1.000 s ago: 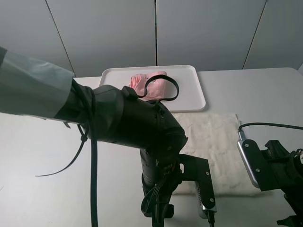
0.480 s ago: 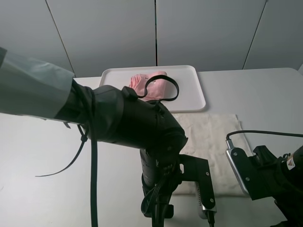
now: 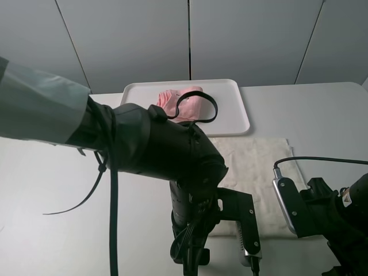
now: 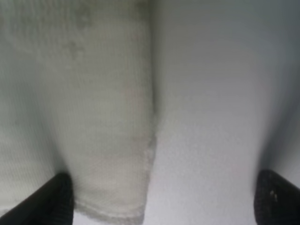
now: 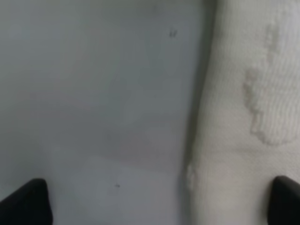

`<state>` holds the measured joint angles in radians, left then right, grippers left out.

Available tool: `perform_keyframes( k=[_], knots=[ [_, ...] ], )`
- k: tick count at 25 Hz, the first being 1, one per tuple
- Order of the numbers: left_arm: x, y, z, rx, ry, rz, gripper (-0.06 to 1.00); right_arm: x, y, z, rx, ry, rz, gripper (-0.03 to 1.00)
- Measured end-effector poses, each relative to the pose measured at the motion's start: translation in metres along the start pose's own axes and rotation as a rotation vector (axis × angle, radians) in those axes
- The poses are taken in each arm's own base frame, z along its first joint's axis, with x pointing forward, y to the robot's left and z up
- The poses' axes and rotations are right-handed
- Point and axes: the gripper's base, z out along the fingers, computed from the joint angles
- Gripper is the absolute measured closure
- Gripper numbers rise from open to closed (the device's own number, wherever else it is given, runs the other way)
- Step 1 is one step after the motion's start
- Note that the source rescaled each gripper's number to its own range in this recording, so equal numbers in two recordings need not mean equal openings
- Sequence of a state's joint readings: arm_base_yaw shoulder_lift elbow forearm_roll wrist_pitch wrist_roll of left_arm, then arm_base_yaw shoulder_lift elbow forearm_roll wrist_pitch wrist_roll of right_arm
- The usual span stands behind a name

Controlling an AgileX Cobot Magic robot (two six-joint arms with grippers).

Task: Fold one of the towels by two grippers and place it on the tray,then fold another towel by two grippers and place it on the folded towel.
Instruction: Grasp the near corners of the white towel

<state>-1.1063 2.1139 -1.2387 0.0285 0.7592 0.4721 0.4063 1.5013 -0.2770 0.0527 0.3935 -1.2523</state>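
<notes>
The folded pink towel (image 3: pixel 179 102) lies on the white tray (image 3: pixel 237 118) at the back of the table. The cream towel (image 3: pixel 260 168) is spread flat in front of the tray. In the left wrist view my left gripper (image 4: pixel 161 202) is open just above the table, its two black fingertips (image 4: pixel 47 199) straddling a near corner of the cream towel (image 4: pixel 93 117). My right gripper (image 5: pixel 154 204) is open too, with one fingertip (image 5: pixel 286 201) over the cream towel (image 5: pixel 248 117) and the other over bare table, the towel's edge between them. Neither gripper holds anything.
The bulky left arm (image 3: pixel 155 149) with its loose black cables fills the middle of the exterior view and hides the cream towel's left part. The right arm (image 3: pixel 316 213) stands at the towel's near right corner. The grey tabletop (image 3: pixel 52 190) stretches to the left.
The right arm has moved left, in toward the cream towel's near right corner. The left arm and both towels have stayed put.
</notes>
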Motion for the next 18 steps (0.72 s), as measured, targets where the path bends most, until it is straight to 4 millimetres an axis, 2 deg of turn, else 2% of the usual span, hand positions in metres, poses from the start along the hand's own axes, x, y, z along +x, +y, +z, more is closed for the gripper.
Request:
perform_keyframes(
  k=[18],
  knots=[
    [0.001, 0.0, 0.001, 0.004, 0.011, 0.0, -0.05, 0.001, -0.003, 0.012, -0.052, 0.046, 0.023, -0.03]
  ],
)
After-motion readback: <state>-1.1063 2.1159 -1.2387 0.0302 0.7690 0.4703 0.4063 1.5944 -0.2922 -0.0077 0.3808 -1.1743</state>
